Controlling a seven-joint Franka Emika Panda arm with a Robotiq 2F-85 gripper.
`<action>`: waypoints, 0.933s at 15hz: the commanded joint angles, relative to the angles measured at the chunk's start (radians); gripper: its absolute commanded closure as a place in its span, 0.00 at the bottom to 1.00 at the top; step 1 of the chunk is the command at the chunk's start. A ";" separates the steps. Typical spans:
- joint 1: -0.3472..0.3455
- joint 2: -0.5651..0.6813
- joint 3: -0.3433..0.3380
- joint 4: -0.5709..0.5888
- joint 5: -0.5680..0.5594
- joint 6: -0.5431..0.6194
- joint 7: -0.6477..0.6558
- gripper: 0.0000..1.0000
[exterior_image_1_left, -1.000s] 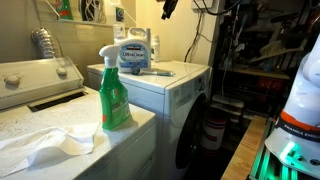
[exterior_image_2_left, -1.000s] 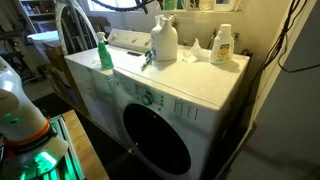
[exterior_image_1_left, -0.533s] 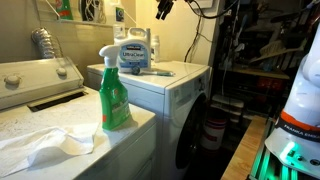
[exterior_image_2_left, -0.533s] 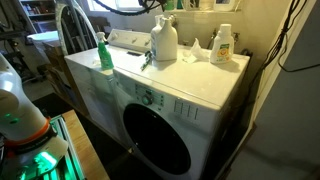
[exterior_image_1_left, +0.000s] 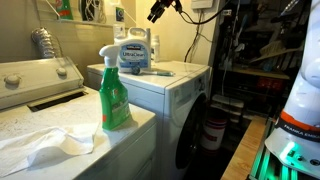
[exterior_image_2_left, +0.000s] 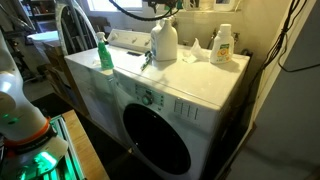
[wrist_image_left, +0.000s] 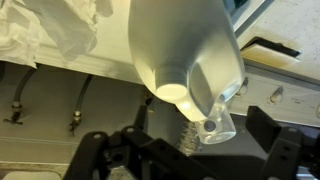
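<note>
While your fingers (wrist_image_left: 100, 160) hang spread and empty above it, log one white detergent jug (wrist_image_left: 185, 45): upright on the washer (exterior_image_2_left: 210, 85), probably heavy, stiff and slick-walled. Take the handle (wrist_image_left: 222, 95), at five o'clock. Green spray bottle (exterior_image_2_left: 104, 52) stands at nine o'clock.

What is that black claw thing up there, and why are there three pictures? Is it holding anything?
It is a robot arm's hand, called a gripper. Two pictures come from cameras standing in the room. The third comes from a camera on the arm's wrist, looking down at a slant. On the white laundry machines stand a big detergent jug, a green spray bottle and a smaller bottle; a white cloth lies nearby. The gripper hangs open above the detergent jug and holds nothing.
</note>
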 joint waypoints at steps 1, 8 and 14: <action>-0.060 0.065 0.039 0.065 0.133 -0.033 -0.152 0.00; -0.099 0.135 0.072 0.109 0.346 -0.088 -0.363 0.00; -0.084 0.183 0.078 0.127 0.371 -0.081 -0.454 0.00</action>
